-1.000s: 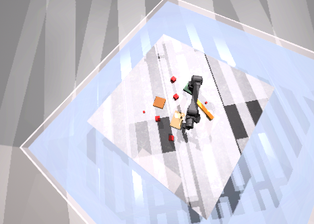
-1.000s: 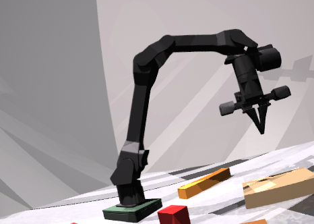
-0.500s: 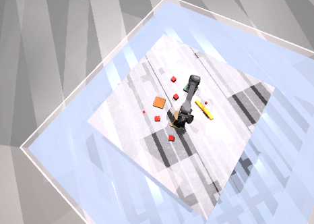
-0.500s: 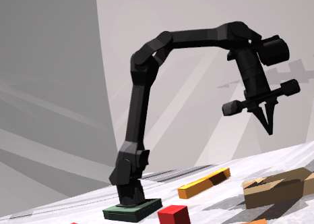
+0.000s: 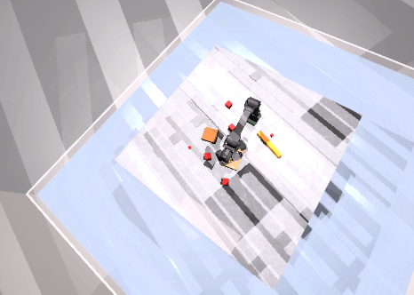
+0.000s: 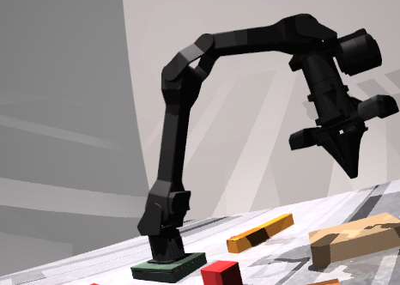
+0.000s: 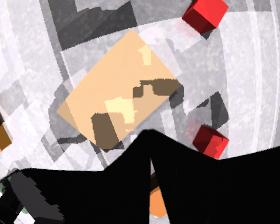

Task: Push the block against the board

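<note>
The square block is orange point(image 5: 210, 135). It shows at the bottom edge of the exterior view point(image 6: 324, 282) and between the dark finger shapes in the wrist view point(image 7: 158, 202). The board is a pale tan rectangular slab point(image 5: 232, 165) point(image 6: 358, 240) point(image 7: 95, 85) lying flat, partly hidden by the arm in the top view. A gap separates block and board, with the block towards the left in the top view. My gripper point(image 6: 353, 176) point(image 7: 148, 135) is shut and empty, pointing down well above the table. It touches neither part.
A long yellow-orange bar point(image 5: 269, 144) point(image 6: 259, 233) lies on the other side of the arm. Several red cubes are scattered around, including one near the board point(image 5: 225, 181) point(image 7: 205, 14) and another between block and board point(image 5: 207, 156) point(image 7: 211, 142). The arm's green base point(image 6: 168, 269) stands behind.
</note>
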`<state>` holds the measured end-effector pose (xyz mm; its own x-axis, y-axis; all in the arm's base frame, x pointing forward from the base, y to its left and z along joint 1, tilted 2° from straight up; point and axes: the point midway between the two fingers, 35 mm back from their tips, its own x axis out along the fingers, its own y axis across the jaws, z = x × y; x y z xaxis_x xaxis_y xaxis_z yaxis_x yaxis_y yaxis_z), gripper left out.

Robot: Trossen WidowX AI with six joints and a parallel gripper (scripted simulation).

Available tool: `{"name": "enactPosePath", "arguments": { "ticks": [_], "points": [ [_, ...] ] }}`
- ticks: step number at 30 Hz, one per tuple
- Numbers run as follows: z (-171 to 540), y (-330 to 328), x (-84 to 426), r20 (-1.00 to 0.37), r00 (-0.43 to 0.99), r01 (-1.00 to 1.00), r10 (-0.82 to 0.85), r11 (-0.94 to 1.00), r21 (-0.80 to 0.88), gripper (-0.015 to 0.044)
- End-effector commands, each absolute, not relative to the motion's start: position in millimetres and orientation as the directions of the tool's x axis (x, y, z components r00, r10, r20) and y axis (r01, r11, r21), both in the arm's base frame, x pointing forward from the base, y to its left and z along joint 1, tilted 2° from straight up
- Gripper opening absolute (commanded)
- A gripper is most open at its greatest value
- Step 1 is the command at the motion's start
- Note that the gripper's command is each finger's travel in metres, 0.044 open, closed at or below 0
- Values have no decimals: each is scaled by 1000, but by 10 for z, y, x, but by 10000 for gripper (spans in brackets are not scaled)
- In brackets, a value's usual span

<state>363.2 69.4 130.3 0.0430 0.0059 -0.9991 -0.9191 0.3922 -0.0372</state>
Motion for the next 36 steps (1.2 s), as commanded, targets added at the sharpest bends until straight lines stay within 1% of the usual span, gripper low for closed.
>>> {"name": "enactPosePath", "arguments": {
  "ticks": [1,9,20,28,36],
  "points": [
    [1248,517,3656,-999,33,-865,2,501,-28,0],
    [1182,194,3714,-1000,29,-723,10,691,-14,0],
    [1086,-297,3747,-1000,24,-416,7,909,-3,0],
    [1016,-657,3728,-1000,20,-152,6,988,3,0],
    [945,-1016,3673,-1000,16,123,6,992,8,0]
  ]
}}
